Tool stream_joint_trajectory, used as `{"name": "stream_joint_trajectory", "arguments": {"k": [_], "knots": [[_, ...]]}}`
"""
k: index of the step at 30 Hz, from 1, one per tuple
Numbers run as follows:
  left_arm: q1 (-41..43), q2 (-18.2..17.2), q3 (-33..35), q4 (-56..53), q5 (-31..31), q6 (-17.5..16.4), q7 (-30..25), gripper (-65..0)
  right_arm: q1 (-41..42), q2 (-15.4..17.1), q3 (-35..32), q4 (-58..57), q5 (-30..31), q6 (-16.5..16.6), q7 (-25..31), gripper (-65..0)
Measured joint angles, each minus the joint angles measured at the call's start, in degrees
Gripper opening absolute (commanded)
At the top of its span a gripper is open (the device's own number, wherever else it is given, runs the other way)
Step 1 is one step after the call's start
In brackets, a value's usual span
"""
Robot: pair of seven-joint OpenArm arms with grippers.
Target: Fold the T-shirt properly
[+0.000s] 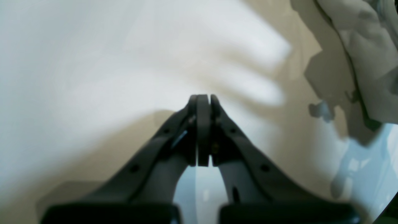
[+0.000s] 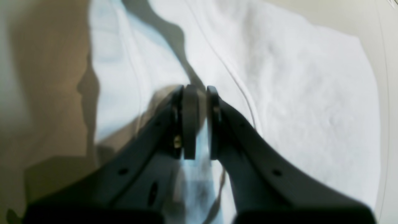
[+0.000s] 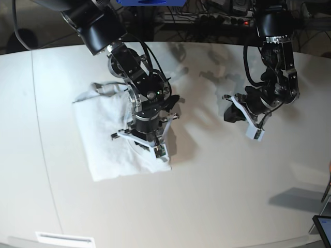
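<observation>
the t-shirt [image 3: 111,137] lies on the left part of the white table [image 3: 217,196] in the base view, folded into a compact, roughly square stack with a bunched bit at its far edge. the right gripper [image 3: 147,147] hangs over the right side of the stack, near its near-right corner, pointing down at the cloth. in the right wrist view its fingers [image 2: 190,121] stand close together with a narrow gap, and a thin pale strip of fabric shows in that gap, but it lies below them and they hold nothing; a hemmed edge curves across the cloth just beyond the tips. the left gripper [image 3: 254,129] is well apart from the shirt, on the right side of the table, hovering over bare tabletop. in the left wrist view its fingers [image 1: 203,130] are pressed together with nothing between them, and the surface below is blurred white; crumpled pale material sits at that view's upper right corner, too unclear to identify. cables [image 3: 207,20] run along the far edge behind the table.
</observation>
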State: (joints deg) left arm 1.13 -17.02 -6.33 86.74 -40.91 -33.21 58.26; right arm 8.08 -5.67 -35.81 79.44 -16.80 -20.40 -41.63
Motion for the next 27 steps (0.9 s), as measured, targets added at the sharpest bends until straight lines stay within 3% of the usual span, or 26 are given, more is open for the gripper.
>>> {"name": "stream_joint_trajectory", "arguments": {"k": [5, 9, 13, 20, 27], "knots": [[0.0, 0.0, 0.0, 0.0, 0.0, 0.0, 0.0, -65.0, -0.61, 3.02, -3.19, 8.96, 0.52, 0.0, -1.18, -60.2], [0.0, 0.02, 0.0, 0.0, -0.04, -0.02, 0.0, -65.0, 0.09, 5.33, -2.8, 18.4, -3.39, -4.5, -7.45, -60.2], [0.0, 0.04, 0.0, 0.0, -0.07, -0.02, -0.02, -65.0, -4.31, 6.01, -2.47, 23.87, -3.93, -4.68, -10.67, -60.2], [-0.46, 0.09, 0.09, -0.02, -0.04, -0.02, -0.07, -65.0, -13.99, 7.85, 1.92, 28.0, -4.11, -4.92, -10.8, -60.2], [-0.5, 0.02, 0.09, -0.11, 0.15, -0.02, -0.02, -65.0, -19.12, 7.08, 1.38, 30.91, -3.26, -4.55, -9.33, -60.2]]}}
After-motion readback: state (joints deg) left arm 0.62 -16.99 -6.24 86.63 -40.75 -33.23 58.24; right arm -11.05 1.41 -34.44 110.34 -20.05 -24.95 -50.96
